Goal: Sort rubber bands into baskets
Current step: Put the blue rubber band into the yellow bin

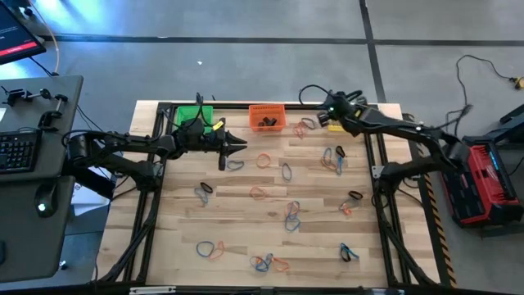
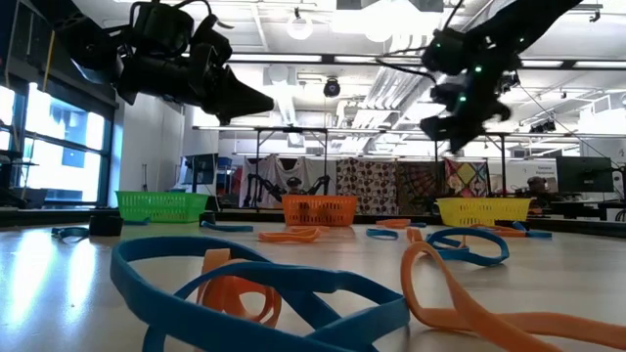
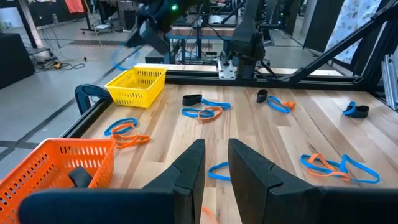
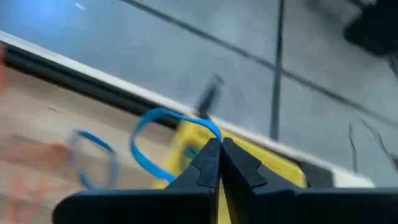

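Observation:
Many rubber bands, blue, orange and black, lie scattered on the wooden table (image 1: 246, 221). Along the far edge stand a green basket (image 1: 193, 115), an orange basket (image 1: 267, 116) and a yellow basket (image 3: 138, 86). My right gripper (image 4: 219, 155) hangs above the yellow basket (image 4: 186, 146), shut on a blue rubber band (image 4: 152, 146). My left gripper (image 3: 215, 167) hovers level over the table between the green and orange baskets, open by a narrow gap with nothing in it; a blue band (image 3: 219, 172) lies on the table below it. My right gripper pinches one spot of the blue band's loop (image 4: 210, 135) between its two fingertips (image 4: 208, 158). The fingers slant down toward the table's far edge. The band is lifted clear, and its loop stands out to one side of the tips over the yellow basket's rim.
The orange basket holds dark bands (image 1: 267, 123). A black frame rail (image 3: 280, 76) runs along the table's far and side edges. Bare wood lies between the scattered bands in the table's middle. A keyboard (image 1: 18, 152) sits on a desk to the left.

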You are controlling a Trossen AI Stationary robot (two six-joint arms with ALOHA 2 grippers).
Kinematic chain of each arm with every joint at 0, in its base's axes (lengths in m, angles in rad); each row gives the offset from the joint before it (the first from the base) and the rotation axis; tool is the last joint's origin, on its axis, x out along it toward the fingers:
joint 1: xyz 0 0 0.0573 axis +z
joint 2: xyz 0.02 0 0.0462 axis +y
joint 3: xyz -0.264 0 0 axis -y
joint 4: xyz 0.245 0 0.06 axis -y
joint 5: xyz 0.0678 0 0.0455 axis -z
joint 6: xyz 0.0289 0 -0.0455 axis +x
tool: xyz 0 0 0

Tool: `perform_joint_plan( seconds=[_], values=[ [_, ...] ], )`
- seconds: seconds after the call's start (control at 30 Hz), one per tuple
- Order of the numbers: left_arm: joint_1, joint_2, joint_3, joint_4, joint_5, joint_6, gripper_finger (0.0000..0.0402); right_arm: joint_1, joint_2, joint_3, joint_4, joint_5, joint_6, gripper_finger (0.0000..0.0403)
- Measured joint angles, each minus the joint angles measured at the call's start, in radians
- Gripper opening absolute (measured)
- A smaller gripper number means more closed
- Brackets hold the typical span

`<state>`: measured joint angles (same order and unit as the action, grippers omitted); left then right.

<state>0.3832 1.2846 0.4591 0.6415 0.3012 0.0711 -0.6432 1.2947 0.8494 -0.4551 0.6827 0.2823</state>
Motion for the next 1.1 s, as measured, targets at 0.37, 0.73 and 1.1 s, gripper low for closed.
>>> perform_joint_plan(
  seconds=[0.37,0.73,1.1],
  values=[
    [0.0,0.0,0.0,-0.001,0.001,-0.014,0.006,-0.15,-0.012,-0.079,-0.102,-0.094,0.124,0.0002],
    [0.0,0.0,0.001,-0.002,0.001,-0.016,0.006,-0.24,-0.011,-0.211,0.113,-0.193,0.145,0.0004],
    [0.0,0.0,0.001,-0.002,0.002,-0.017,0.006,-0.243,-0.011,-0.21,0.124,-0.221,0.139,0.0105]
  ],
)
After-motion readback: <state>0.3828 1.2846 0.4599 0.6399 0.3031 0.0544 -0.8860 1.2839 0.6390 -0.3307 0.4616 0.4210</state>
